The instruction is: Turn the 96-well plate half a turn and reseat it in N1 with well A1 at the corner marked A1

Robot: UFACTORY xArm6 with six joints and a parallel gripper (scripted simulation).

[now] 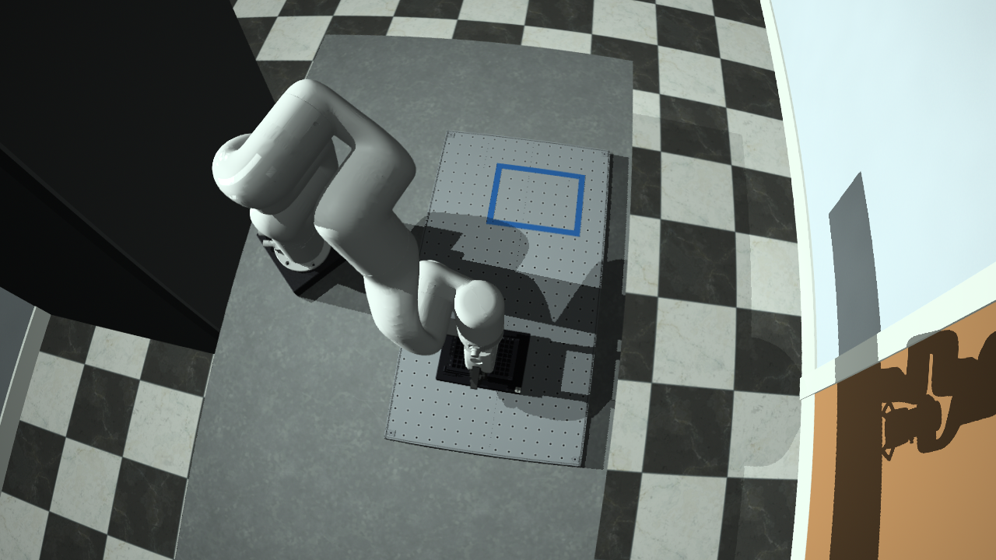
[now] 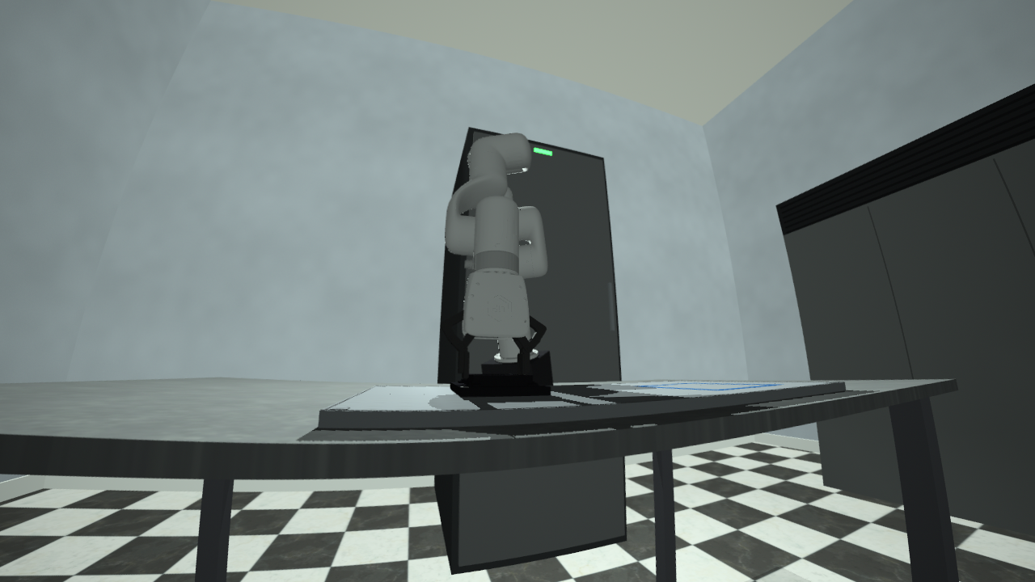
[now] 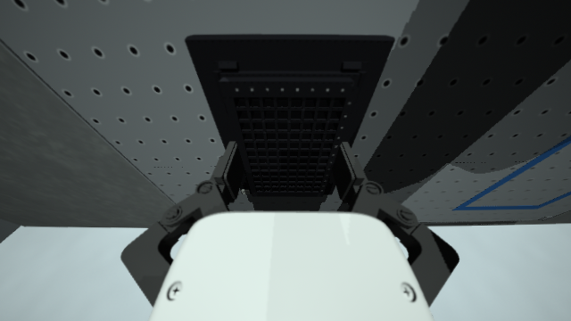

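Note:
The black 96-well plate (image 3: 290, 143) sits in the black plate nest N1 (image 3: 290, 53) on the perforated deck. In the overhead view the plate (image 1: 511, 351) is partly hidden under my wrist. My gripper (image 3: 288, 153) is lowered over the plate, one finger against each long side, shut on the plate. The side view shows the gripper (image 2: 499, 361) low over the nest (image 2: 503, 387). The blue taped outline B1 (image 1: 536, 199) lies at the deck's far end and holds nothing. I cannot make out the plate's cut corner.
The perforated deck lies on a grey table. My arm's base (image 1: 296, 257) stands to the left of the deck. A dark cabinet (image 1: 104, 153) stands left of the table. Arm shadows fall across the deck's middle.

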